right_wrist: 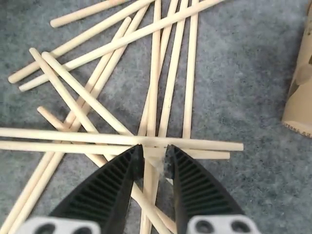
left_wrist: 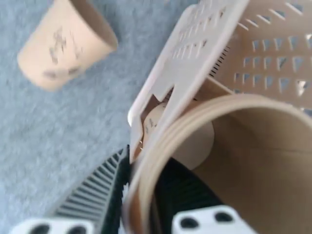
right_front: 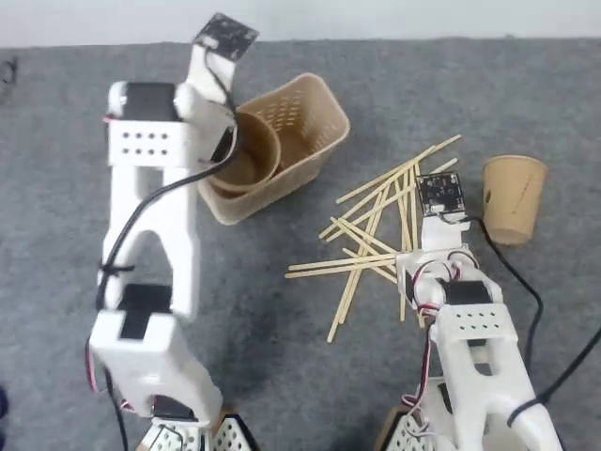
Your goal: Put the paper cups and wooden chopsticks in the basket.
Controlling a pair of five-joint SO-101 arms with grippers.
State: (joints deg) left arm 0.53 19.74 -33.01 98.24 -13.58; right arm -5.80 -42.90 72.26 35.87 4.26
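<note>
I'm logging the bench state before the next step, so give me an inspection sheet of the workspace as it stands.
Surface: grey carpet, no spills seen.
Job's things: basket at the far side. The held cup sits at its opening. The loose cup right of the chopsticks stands upright on the carpet. The chopsticks lie in a crossed heap on the carpet.
Clutter: small dark things at the left edge.
Grippers: left gripper shut on the held cup's wall. The right gripper is low over the chopsticks.
Cables: left cable runs along its arm. The right cable loops beside its arm.
Surroundings: pale strip beyond the carpet's far edge.
</note>
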